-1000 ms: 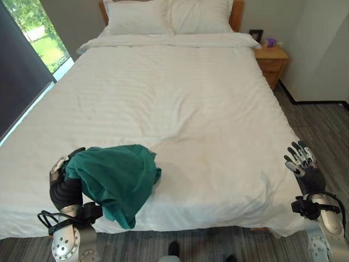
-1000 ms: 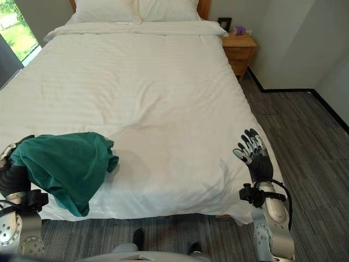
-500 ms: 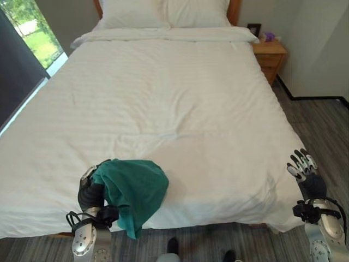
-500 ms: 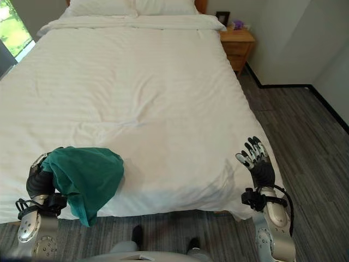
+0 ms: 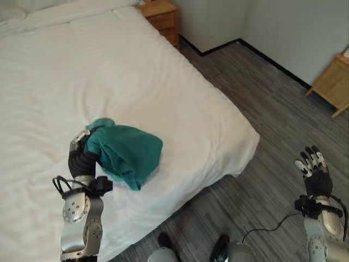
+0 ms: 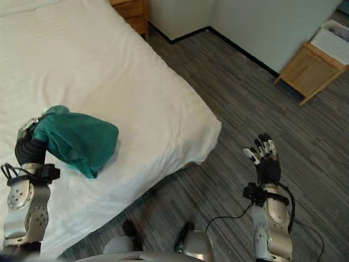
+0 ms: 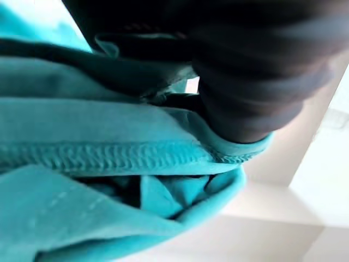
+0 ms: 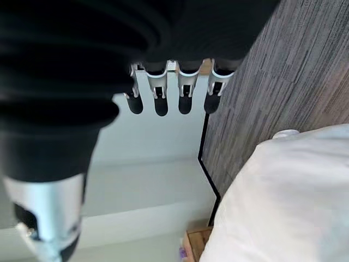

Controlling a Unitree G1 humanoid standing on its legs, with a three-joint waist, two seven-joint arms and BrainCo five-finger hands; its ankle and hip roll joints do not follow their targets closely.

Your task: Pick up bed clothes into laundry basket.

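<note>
The bed (image 5: 136,65) with its white sheet is taking up most of the head views, and the grey floor (image 5: 256,109) is running along its right side. Against the far wall a wooden stand with a white basket (image 6: 334,39) on it is showing at the top right corner; I am judging that this is the laundry basket, though little of it can be seen. The green cloth (image 5: 126,153) is bunched up and hanging off the left hand (image 5: 80,155), raised above the bed's near corner. That hand's fingers are buried in the folds, so I cannot tell how they are closing. The right hand (image 6: 265,158) is hovering over the floor with its fingers (image 8: 159,93) straight and spread, carrying nothing. So the pick-up is looking done; what is remaining is carrying the cloth across the floor to the basket, well apart from it, and dropping it in
</note>
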